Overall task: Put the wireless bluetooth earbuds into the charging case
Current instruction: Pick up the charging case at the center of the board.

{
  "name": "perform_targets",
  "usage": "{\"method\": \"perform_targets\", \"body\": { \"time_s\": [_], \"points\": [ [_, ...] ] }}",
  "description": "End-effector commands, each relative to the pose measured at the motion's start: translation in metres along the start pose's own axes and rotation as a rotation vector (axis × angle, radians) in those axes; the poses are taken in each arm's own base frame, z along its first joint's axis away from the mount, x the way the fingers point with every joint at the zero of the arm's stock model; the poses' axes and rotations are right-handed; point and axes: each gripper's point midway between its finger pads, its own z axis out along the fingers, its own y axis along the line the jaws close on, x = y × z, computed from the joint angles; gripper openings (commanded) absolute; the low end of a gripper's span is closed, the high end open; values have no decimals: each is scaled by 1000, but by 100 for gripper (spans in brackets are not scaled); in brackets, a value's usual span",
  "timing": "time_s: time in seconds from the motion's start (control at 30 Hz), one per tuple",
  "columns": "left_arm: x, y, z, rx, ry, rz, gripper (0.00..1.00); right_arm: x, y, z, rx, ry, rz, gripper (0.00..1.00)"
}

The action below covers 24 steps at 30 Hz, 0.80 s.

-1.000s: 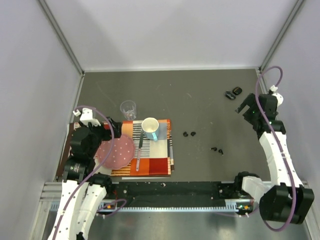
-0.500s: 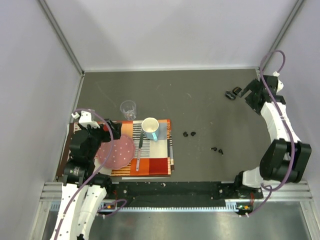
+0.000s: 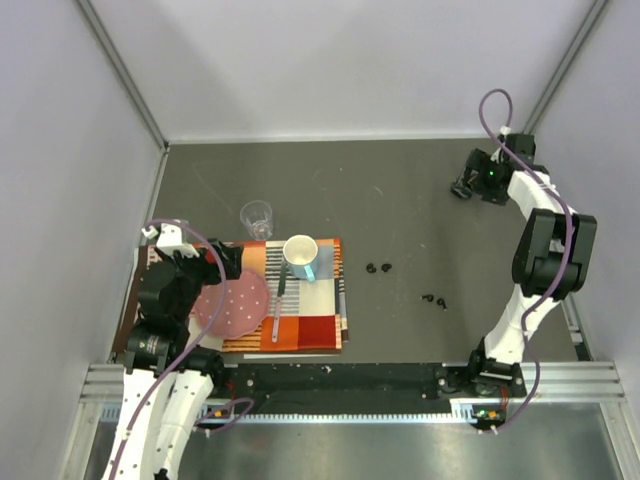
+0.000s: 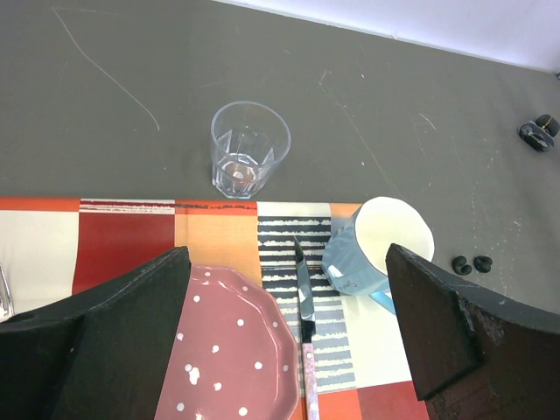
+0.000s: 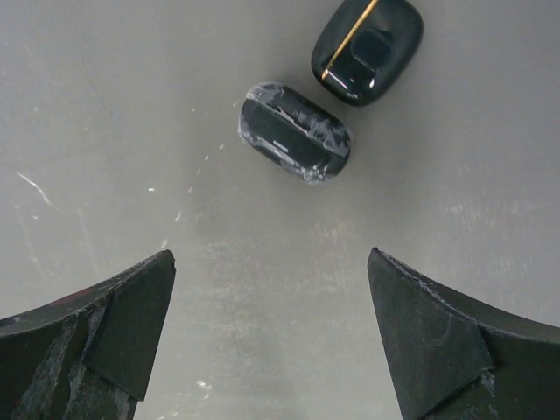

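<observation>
Right tool (image 5: 269, 262) wide open, empty, over glossy black oval cases (image 5: 295, 131). Tiny black rounded earbuds (image 3: 378, 268) probably light, slick, roll-prone; pinch across body.

From above, only one charging case (image 3: 459, 189) shows beside the right gripper (image 3: 472, 183), and the earbuds (image 3: 371, 268) are too small for detail. The left wrist view's near edge cuts off the pink plate (image 4: 232, 350) and knife (image 4: 302, 289).
</observation>
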Motion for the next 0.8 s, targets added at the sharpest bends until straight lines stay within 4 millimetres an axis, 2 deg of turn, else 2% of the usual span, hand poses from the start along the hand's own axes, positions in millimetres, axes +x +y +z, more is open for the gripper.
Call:
{"method": "perform_targets", "body": {
  "time_s": [0.0,0.13,0.23,0.4,0.53,0.77],
  "points": [
    [-12,-3,1,17,-52,8,98,-40,16,5,-100,-125,-241,92],
    [-13,-5,1,29,-55,10,98,-51,23,6,-123,-214,-338,92],
    [-14,-7,1,37,-57,11,98,-44,25,15,-122,-173,-393,91],
    [-11,-7,1,38,-50,10,98,-39,29,34,-95,-143,-460,84],
    [-12,-7,0,39,-53,10,98,-34,31,43,-53,-129,-495,84],
    [-12,-7,0,38,-53,10,98,-30,15,59,45,-101,-502,80]
  ]
}}
